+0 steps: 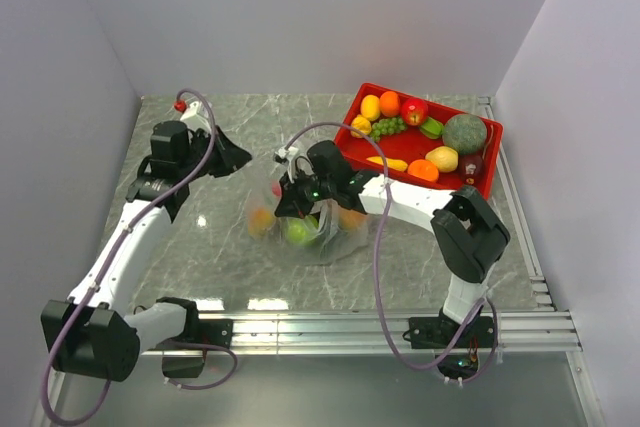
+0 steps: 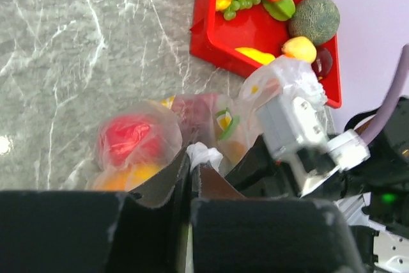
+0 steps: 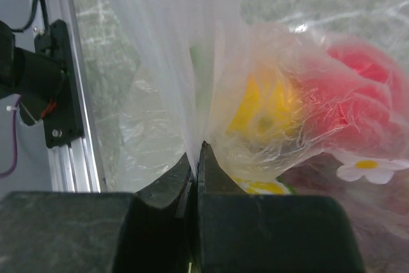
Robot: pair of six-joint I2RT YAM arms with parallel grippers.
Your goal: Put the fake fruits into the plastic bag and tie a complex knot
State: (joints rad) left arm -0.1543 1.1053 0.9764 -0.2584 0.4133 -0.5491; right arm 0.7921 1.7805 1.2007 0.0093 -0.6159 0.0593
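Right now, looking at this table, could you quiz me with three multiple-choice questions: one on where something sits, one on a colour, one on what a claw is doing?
1. Where does the red tray sit?
A) at the far right corner of the table
B) at the near left corner
C) in the middle

2. What colour are the grapes in it?
A) purple
B) green
C) blue

3. What is the right gripper doing?
A) hanging wide open
B) holding an apple
C) pinching the plastic bag

Answers: 1 A, as the overhead view puts the tray far and right. 2 B, since the cluster is plainly green. 3 C, because its wrist view shows closed fingers on clear film.
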